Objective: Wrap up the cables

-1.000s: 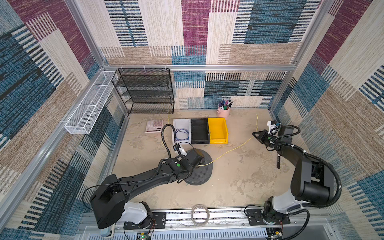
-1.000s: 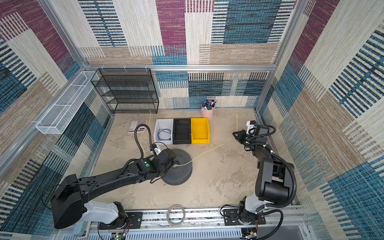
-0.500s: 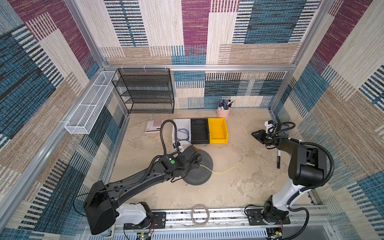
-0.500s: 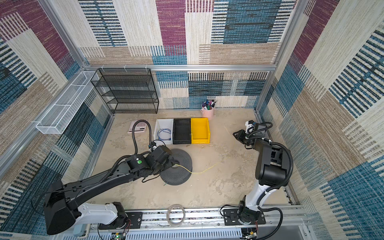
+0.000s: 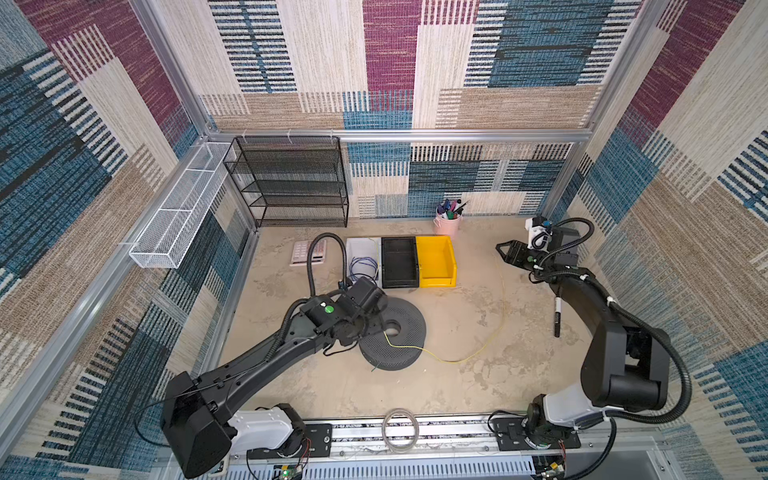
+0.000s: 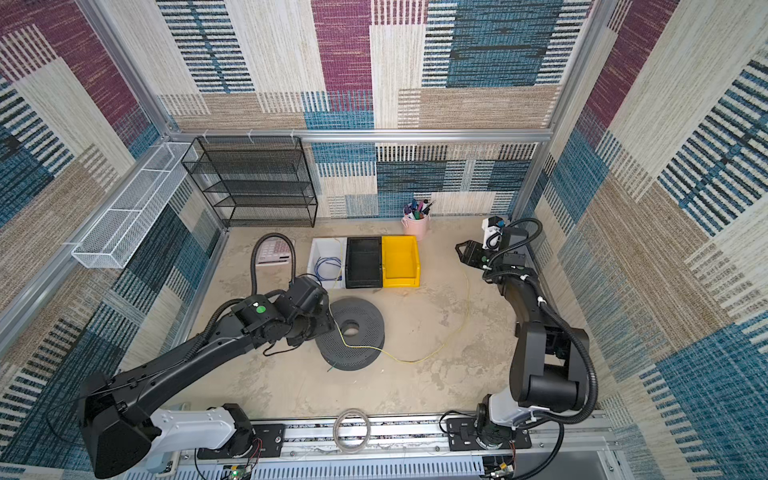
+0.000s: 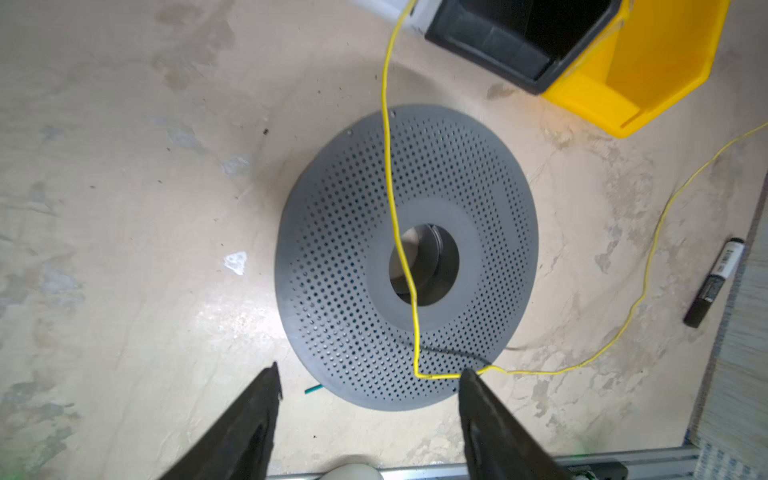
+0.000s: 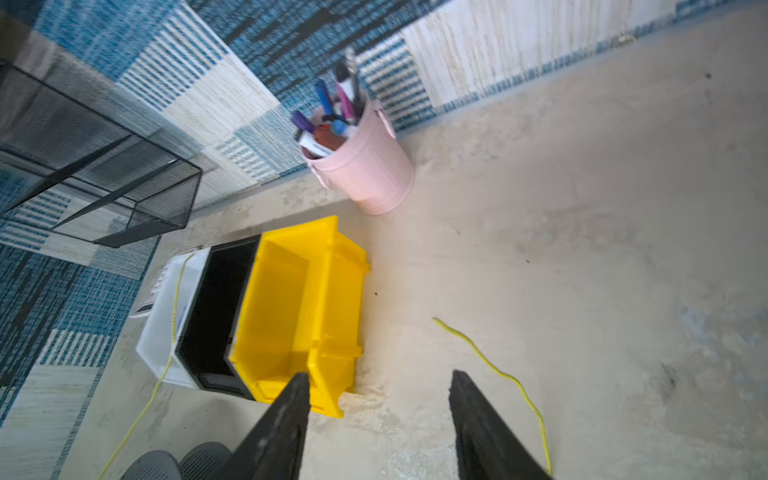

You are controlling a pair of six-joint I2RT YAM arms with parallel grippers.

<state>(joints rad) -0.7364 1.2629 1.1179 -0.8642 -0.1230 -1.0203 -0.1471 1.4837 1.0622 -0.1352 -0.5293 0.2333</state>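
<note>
Left fingers are spread wide and grip nothing; the thin bright yellow cable runs right past one tip. Right fingers gape empty too, with the cable's loose end lying beside them on the beige surface. The cable's draped over the grey perforated spool, not wound. Looks like a between-grabs moment: next move probably needs a pinch on the slack near the rim.
</note>
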